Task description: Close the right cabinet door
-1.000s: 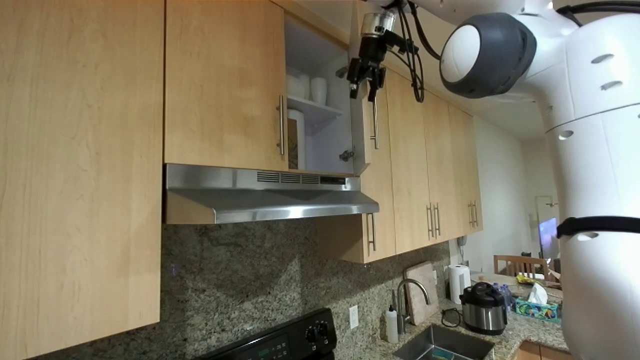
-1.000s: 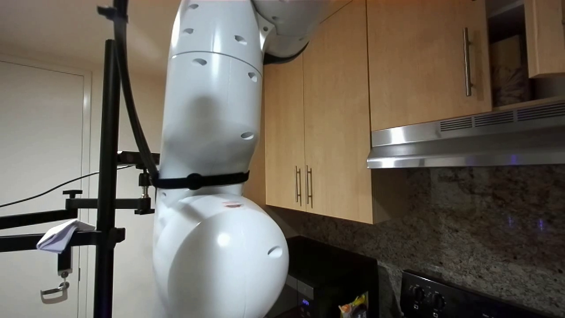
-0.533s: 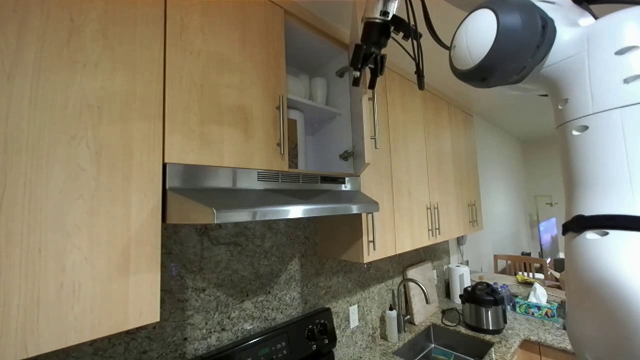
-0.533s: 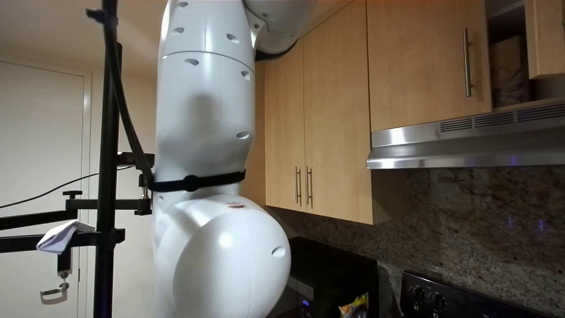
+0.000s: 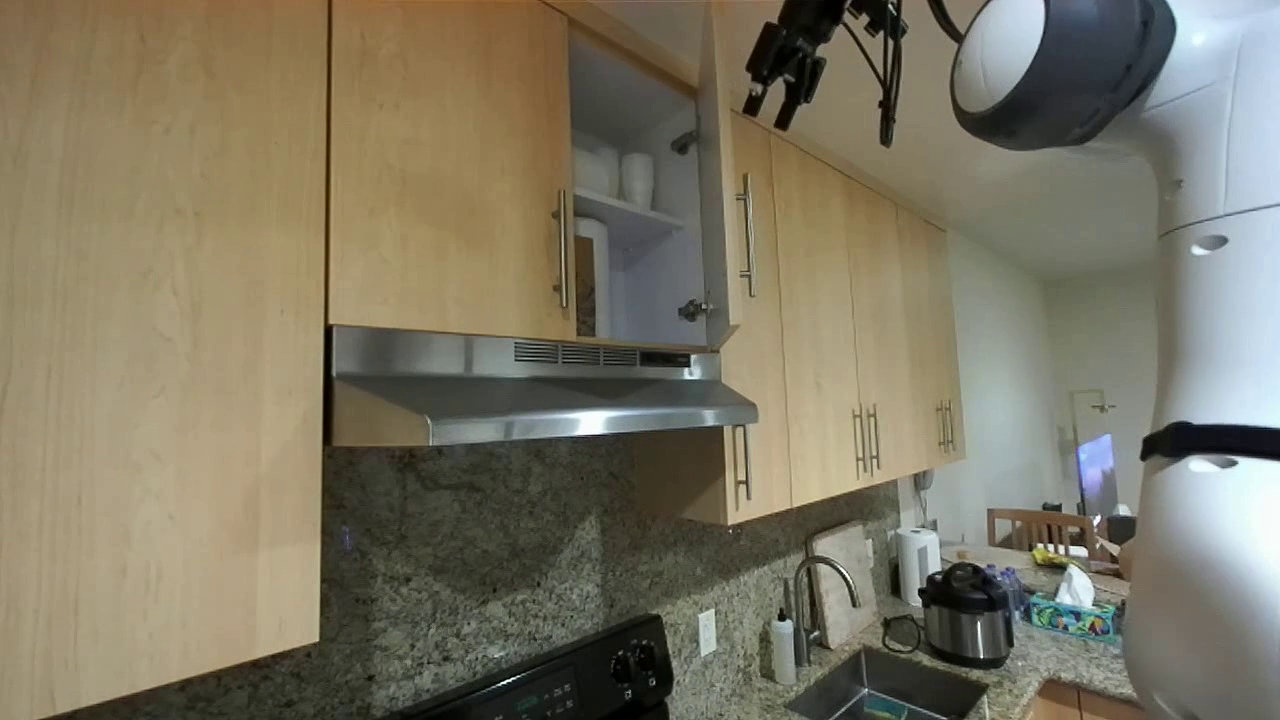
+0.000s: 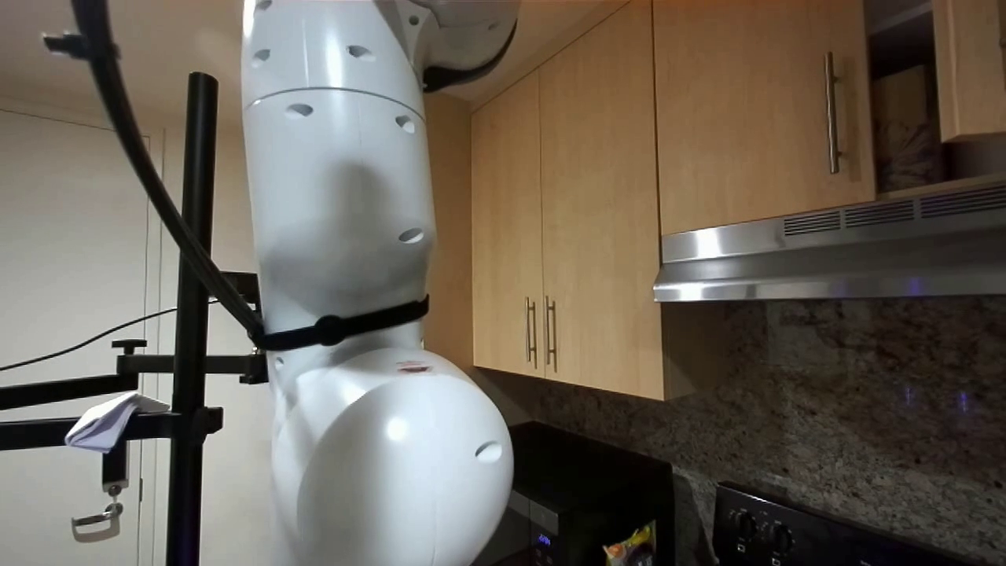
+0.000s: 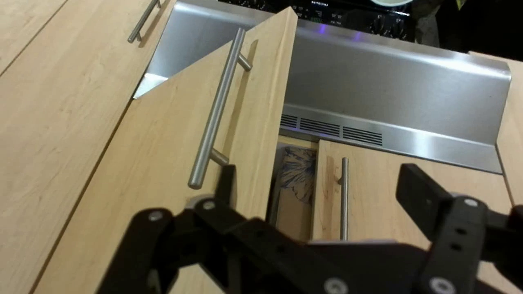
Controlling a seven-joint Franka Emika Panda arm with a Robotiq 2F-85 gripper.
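The right cabinet door [image 5: 720, 220] stands swung open in an exterior view, with its grey-white inner side toward the cabinet. Its silver bar handle [image 5: 749, 235] is on the outer face. Part of the same door [image 6: 971, 71] shows at the right edge in an exterior view. In the wrist view the door [image 7: 163, 130] slants across the left half, handle [image 7: 216, 110] toward the camera. My gripper [image 5: 768, 112] is above and right of the handle, apart from it. In the wrist view my gripper [image 7: 322, 190] is open and empty; its left finger overlaps the door face.
The closed twin door [image 5: 450, 170] has its handle along its right edge. The steel range hood [image 5: 560, 385] sits below both doors. Longer maple doors [image 5: 815, 320] stand beside the open door. A white cup [image 5: 637, 180] is on the cabinet shelf.
My gripper has moved up and to the right in an exterior view, uncovering the upper part of the door and handle. The arm has shifted with it. The door has not visibly moved.
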